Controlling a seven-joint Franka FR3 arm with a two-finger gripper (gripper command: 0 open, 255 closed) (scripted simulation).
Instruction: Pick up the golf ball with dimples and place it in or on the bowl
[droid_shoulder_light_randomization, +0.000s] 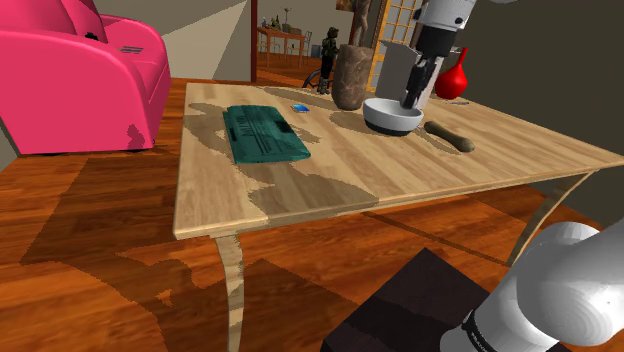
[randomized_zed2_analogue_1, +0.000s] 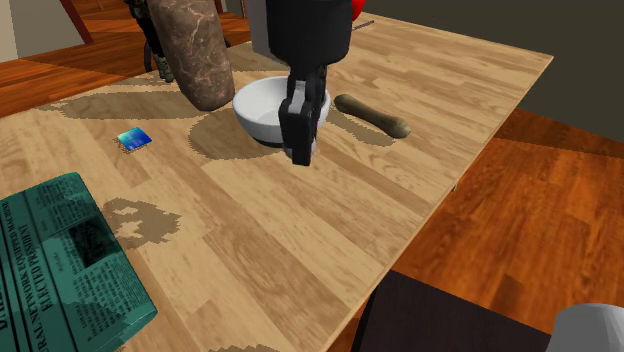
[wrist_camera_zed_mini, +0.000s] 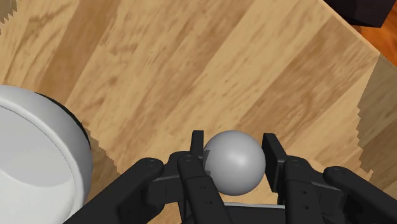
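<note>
Golf ball (wrist_camera_zed_mini: 234, 167): showing as a plain grey sphere, it is sitting between the two black fingers, lifted off the tabletop and just beside the bowl's rim, not over its hollow.
Gripper (wrist_camera_zed_mini: 234, 144): it is clasping the golf ball, with the fingers closed partway to the ball's width and one pad pressing on each side.
Bowl (wrist_camera_zed_mini: 35, 162): this white bowl is standing upright on the table, with its rim lying close beside the gripper in the wrist view.
Arm pose: the wrist is pointing the fingers nearly straight down at the table. In the second exterior view, the gripper (randomized_zed2_analogue_1: 300, 148) is hanging in front of the bowl (randomized_zed2_analogue_1: 262, 108) on the side toward the stand (randomized_zed2_analogue_1: 450, 320).
Shoulder view: the gripper (droid_shoulder_light_randomization: 414, 98) is overlapping the bowl (droid_shoulder_light_randomization: 392, 116).
Table (droid_shoulder_light_randomization: 300, 190): this light wooden top is carrying all the objects.
Brown rough cylinder (randomized_zed2_analogue_1: 195, 50): it is standing just behind the bowl.
Olive stick-shaped object (randomized_zed2_analogue_1: 372, 115): it is lying near the bowl, apart from it.
Small blue card (randomized_zed2_analogue_1: 134, 138): it is lying flat, well apart from the bowl.
Teal printed book (randomized_zed2_analogue_1: 60, 260): it is lying flat, farther from the bowl than the card.
</note>
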